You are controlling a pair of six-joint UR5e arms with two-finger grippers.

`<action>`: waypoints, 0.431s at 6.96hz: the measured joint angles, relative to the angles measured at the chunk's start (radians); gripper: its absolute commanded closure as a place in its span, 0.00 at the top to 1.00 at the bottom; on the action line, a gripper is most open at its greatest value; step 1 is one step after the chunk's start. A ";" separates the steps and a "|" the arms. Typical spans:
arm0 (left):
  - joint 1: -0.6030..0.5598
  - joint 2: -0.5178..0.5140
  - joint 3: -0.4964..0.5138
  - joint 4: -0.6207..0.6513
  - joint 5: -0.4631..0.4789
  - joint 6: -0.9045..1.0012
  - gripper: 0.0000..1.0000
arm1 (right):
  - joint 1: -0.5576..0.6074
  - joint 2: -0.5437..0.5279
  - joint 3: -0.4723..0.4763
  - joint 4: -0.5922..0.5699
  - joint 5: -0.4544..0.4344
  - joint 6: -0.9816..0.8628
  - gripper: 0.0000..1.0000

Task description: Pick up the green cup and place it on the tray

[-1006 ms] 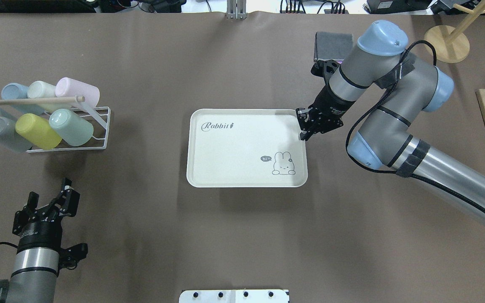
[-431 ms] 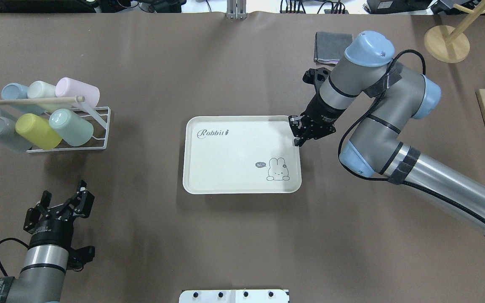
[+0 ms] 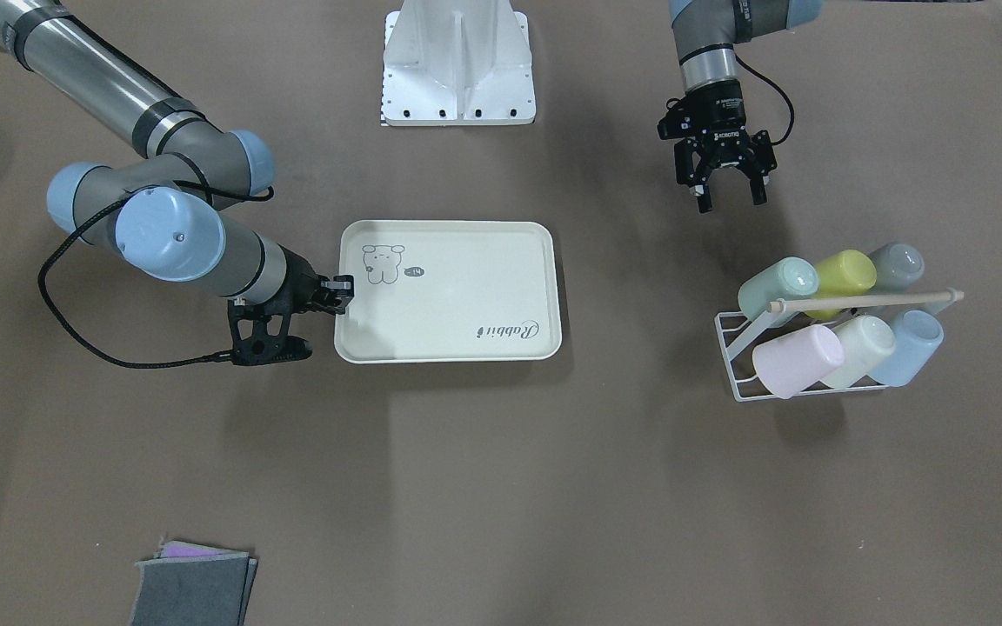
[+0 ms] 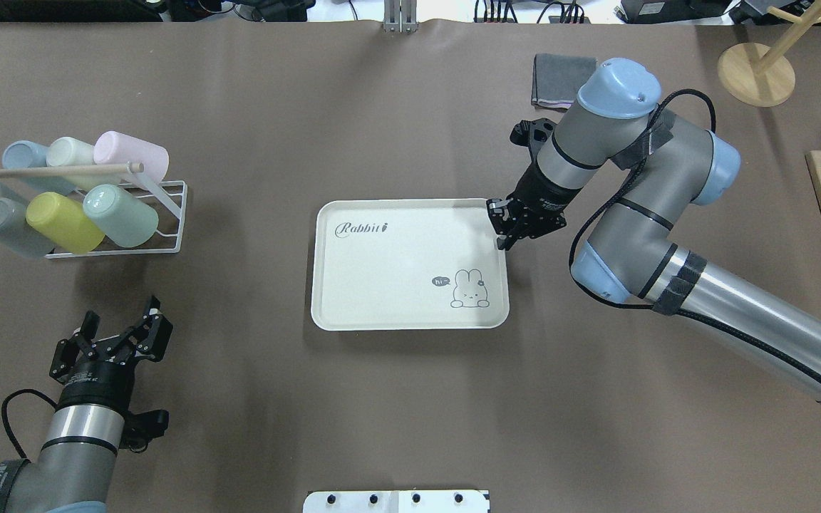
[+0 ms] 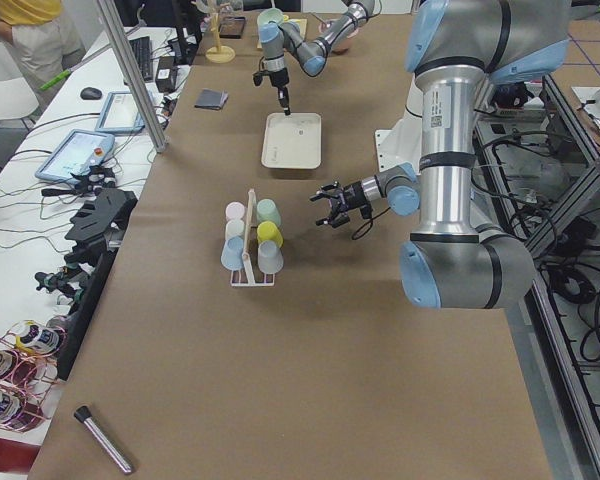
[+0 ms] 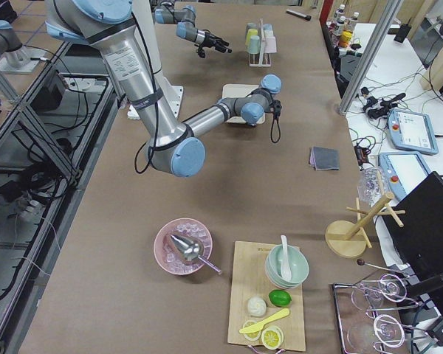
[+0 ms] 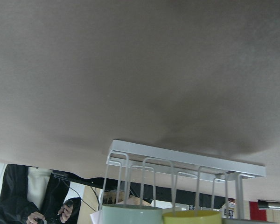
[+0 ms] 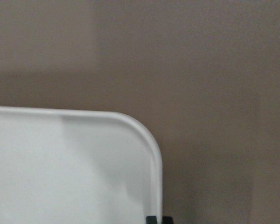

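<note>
Showed a brown table (image 4: 410, 399) from above, with two robot arms reaching in.

Found the green cup (image 4: 120, 215) upside down on a white wire rack (image 4: 181, 217) at the table's left. Sat in the row nearer the robot, touching a yellow cup (image 4: 61, 222). Looked stored there among other cups, not yet lifted.

Found the tray (image 4: 396, 285) flat near mid-table, well apart from the rack, no cup on it yet.

Caught the right gripper (image 4: 502, 239) at the tray's right rim near the far corner. Had its jaws drawn together, seemingly pinching that rim, likely to position or steady the tray.

Caught the left gripper (image 3: 731, 200) hovering over bare table near the rack. Had its fingers spread wide, holding and touching nothing. Pointed toward the cups, probably readying a reach for the green one.
</note>
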 measured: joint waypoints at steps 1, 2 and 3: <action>-0.015 -0.008 0.016 -0.022 0.006 0.029 0.98 | -0.007 0.015 -0.011 0.000 -0.011 0.005 0.00; -0.029 -0.016 0.036 -0.031 0.017 0.039 0.98 | -0.016 0.039 -0.029 0.000 -0.023 0.018 0.00; -0.043 -0.021 0.052 -0.034 0.028 0.042 0.98 | -0.026 0.062 -0.047 0.000 -0.035 0.030 0.00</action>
